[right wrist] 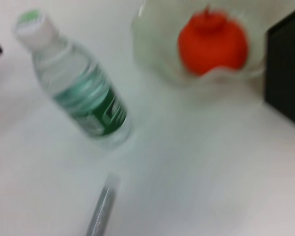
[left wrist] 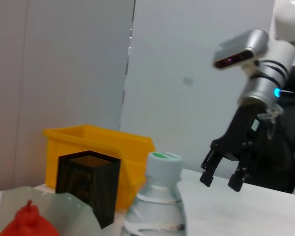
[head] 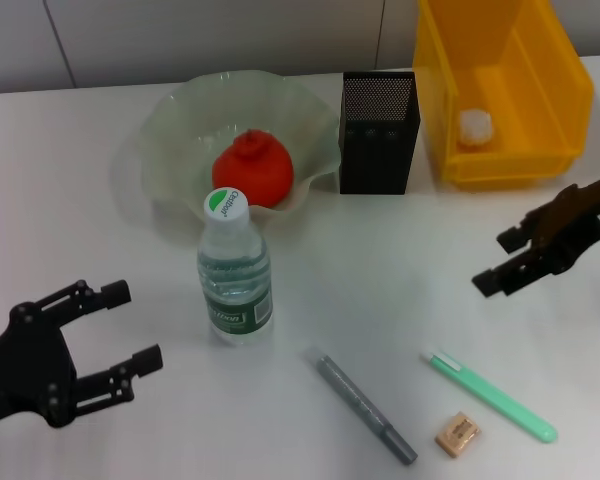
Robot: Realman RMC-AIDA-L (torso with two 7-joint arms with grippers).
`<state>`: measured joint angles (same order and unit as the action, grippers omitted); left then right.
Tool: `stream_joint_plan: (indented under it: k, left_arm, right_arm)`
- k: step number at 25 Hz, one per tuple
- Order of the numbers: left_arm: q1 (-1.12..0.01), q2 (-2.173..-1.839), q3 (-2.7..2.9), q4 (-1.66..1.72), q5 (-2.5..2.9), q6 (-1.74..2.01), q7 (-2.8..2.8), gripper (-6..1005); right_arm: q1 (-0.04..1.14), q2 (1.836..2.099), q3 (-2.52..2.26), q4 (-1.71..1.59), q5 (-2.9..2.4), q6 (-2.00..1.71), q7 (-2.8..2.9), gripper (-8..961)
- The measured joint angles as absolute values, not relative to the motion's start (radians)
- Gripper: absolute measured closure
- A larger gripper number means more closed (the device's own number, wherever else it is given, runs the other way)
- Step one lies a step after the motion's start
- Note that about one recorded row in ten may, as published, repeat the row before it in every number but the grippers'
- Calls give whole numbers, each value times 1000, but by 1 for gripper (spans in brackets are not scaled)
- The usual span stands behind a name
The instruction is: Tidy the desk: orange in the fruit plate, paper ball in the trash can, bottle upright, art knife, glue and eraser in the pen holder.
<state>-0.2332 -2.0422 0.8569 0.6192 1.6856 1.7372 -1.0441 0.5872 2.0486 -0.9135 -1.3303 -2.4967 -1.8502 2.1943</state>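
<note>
The tidying looks a good way along. The orange (head: pixel 252 169) already sits in the fruit plate (head: pixel 175 120), the bottle (head: pixel 234 270) stands upright on the bench (head: pixel 380 260) just in front of that plate, and a white crumpled lump, most likely the paper ball (head: pixel 474 126), lies at the bottom of the trash can (head: pixel 560 80).

What remains, by my reading, is the small stationery. The eraser (head: pixel 458 434) lies at the near edge of the bench, just beside a green pen-shaped item (head: pixel 490 396) and near a grey one (head: pixel 365 405) (which of them is the art knife and which the glue I cannot tell). All three are well apart from the pen holder (head: pixel 378 130), which stands between the plate and the can; its inside is not visible, so whether it holds anything is unclear.

The left hand (head: pixel 130 330) hovers at the near left with its fingers spread, holding nothing. The right hand (head: pixel 495 262) hangs above the bench in front of the trash can, fingers parted and likewise empty.
</note>
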Motion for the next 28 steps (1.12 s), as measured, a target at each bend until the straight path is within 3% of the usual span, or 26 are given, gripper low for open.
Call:
stream_joint_plan:
  k: [6, 14, 28]
  left_arm:
    - [-230, -2038, 857, 583, 1694, 1744, -1022, 193]
    - [-228, -2038, 858, 581, 1714, 1747, -990, 192]
    - [-235, -2035, 857, 581, 1768, 1758, -950, 193]
  right_arm:
    - [755, 2050, -1058, -1280, -2658, -1942, 2423, 171]
    - [864, 2081, -1313, -1191, -2732, -1928, 2672, 172]
    - [940, 2091, -1553, -979, -2645, -1762, 2847, 175]
